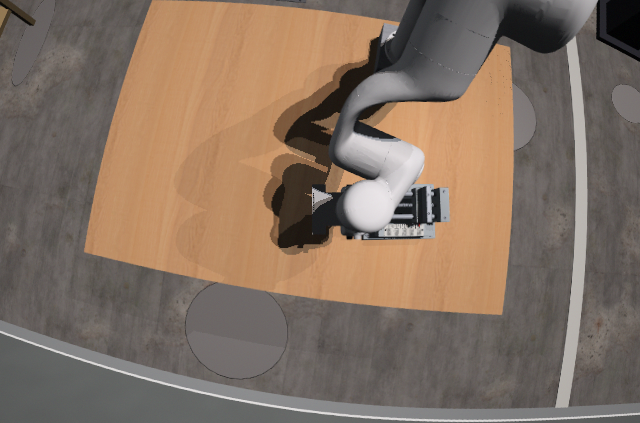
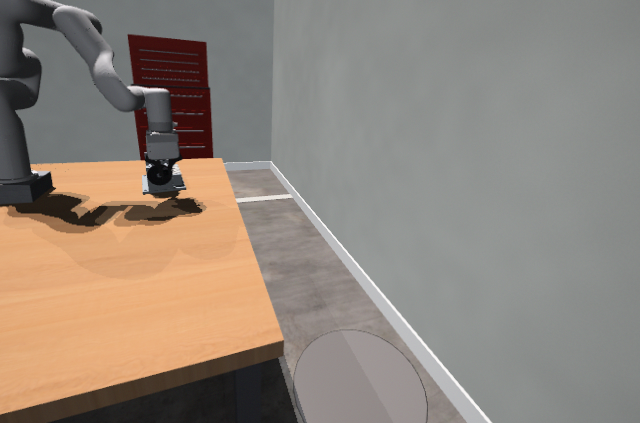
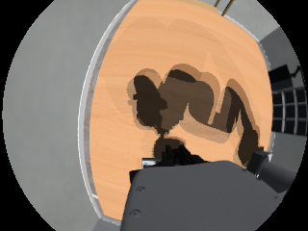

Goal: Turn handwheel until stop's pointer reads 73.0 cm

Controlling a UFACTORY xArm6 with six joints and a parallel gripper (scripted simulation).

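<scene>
A workshop: a wooden worktop point(image 2: 129, 273) stands on a stained concrete floor point(image 2: 310, 273) marked with painted white lines point(image 1: 577, 232). At upper left of the exterior view, a red tool cabinet point(image 2: 175, 77) with drawer pulls lines the plain grey wall point(image 2: 439, 123); a grey robot arm point(image 2: 98, 56) is bolted to the worktop.

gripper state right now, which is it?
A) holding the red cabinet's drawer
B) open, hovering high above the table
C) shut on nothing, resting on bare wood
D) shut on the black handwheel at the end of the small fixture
D: in the exterior view the gripper comes straight down onto the black handwheel at the near end of the fixture on the table, shut on it.
</scene>
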